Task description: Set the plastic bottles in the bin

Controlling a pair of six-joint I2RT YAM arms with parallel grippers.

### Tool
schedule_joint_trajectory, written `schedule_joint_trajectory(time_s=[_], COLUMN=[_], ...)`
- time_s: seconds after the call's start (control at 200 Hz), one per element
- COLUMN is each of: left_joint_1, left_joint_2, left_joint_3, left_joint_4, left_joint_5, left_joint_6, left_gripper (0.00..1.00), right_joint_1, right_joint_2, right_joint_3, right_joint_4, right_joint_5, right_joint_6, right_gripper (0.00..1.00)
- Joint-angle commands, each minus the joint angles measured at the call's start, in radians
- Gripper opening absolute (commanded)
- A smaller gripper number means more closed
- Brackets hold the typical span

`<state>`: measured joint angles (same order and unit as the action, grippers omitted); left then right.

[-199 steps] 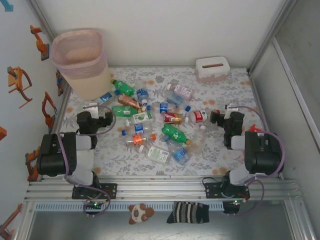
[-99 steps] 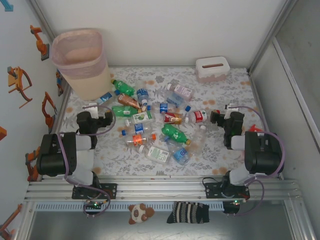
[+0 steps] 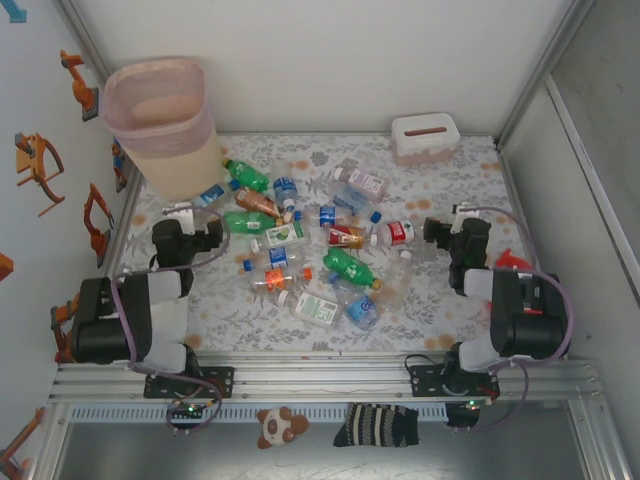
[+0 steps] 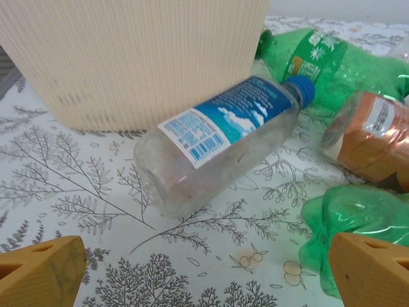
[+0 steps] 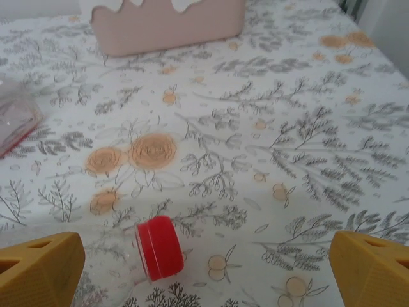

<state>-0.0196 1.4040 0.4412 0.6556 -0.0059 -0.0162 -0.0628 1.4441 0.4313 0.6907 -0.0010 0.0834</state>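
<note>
Black arms (image 3: pixel 128 318) low, jaws wide apart

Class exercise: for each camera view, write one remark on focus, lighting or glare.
Top external: even, soft lighting, no harsh shadows; the bottles are too small to read labels. Left wrist: the blue-labelled bottle is sharp, the orange fingertips at the bottom corners out of focus. Right wrist: the tablecloth print is clear, the red cap slightly soft.

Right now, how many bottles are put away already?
None look put away: the plastic bottles lie scattered on the table, outside the bin. The left hand and right hand are open and empty; the left faces a blue-labelled bottle beside the bin. All bottles remain.
</note>
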Motion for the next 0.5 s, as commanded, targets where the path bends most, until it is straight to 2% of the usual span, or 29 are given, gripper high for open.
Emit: schedule_joint_trajectory(time_s=[0.0, 0.15, 0.24, 0.431, 0.496], left_joint_1=[-0.024, -0.060, -0.076, -0.094, -0.098], left_joint_2=[-0.079, -0.129, -0.122, -0.027, 0.007], left_joint_3=[0.087, 0.249, 0.357, 0.550, 0.591], left_joint_4=[-0.197, -0.527, -0.700, -0.966, -1.010], left_joint_5=[-0.092, -0.125, -0.093, -0.008, -0.016], left_joint_6=[-0.033, -0.105, -0.132, -0.004, 0.061], left_gripper=[0.97, 0.97, 0.97, 0.98, 0.97], right_joint_1=[-0.001, -0.001, -0.001, -0.001, 0.000], right_joint_2=[-0.039, -0.098, -0.133, -0.186, -0.202], right_joint_3=[0.043, 0.117, 0.157, 0.240, 0.252], right_joint_4=[-0.100, -0.287, -0.384, -0.554, -0.582], right_joint_5=[0.045, 0.026, 0.014, -0.053, -0.066], right_joint_6=[0.026, 0.043, 0.065, 0.089, 0.095], right_gripper=[0.96, 0.90, 0.90, 0.86, 0.86])
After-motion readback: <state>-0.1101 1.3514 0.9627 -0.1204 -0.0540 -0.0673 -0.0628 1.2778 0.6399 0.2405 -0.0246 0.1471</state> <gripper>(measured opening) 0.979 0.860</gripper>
